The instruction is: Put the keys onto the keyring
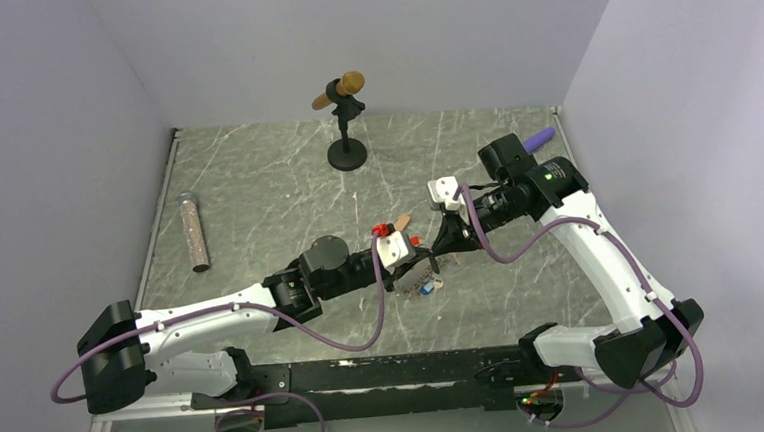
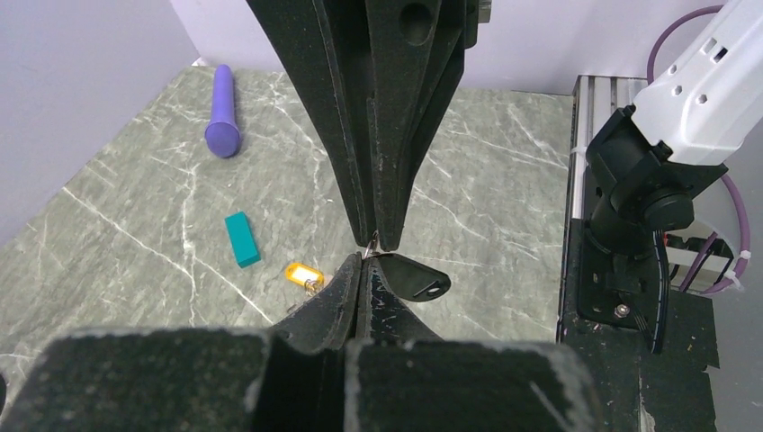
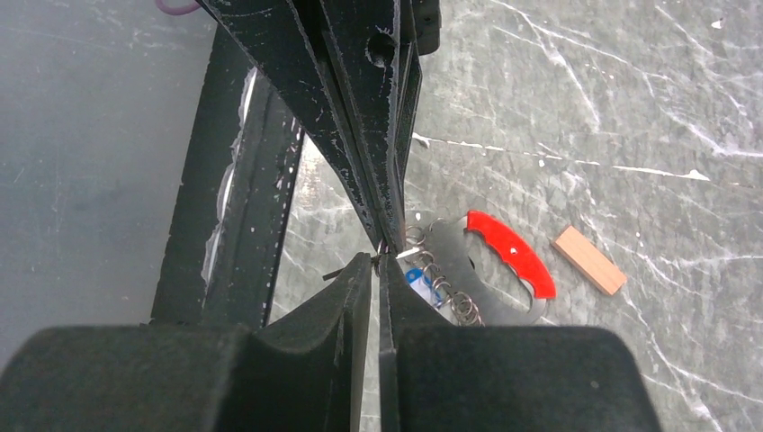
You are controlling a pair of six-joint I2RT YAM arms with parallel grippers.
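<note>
White arms (image 1: 209, 322), black joints (image 1: 114, 355) — purple cables (image 1: 379, 286).

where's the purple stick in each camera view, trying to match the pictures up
Top external: the purple stick is at the far right corner of the table, only its tip showing.
Left wrist: upper left, lying flat near the wall.
Right wrist: not in it.
Shared landmark: the grey marbled table shows in all three views.

It is looking like a robotics lab: plain lilac walls (image 1: 367, 37) are enclosing a marbled table (image 1: 256, 194) carrying bolted robot arms (image 1: 214, 321)
</note>
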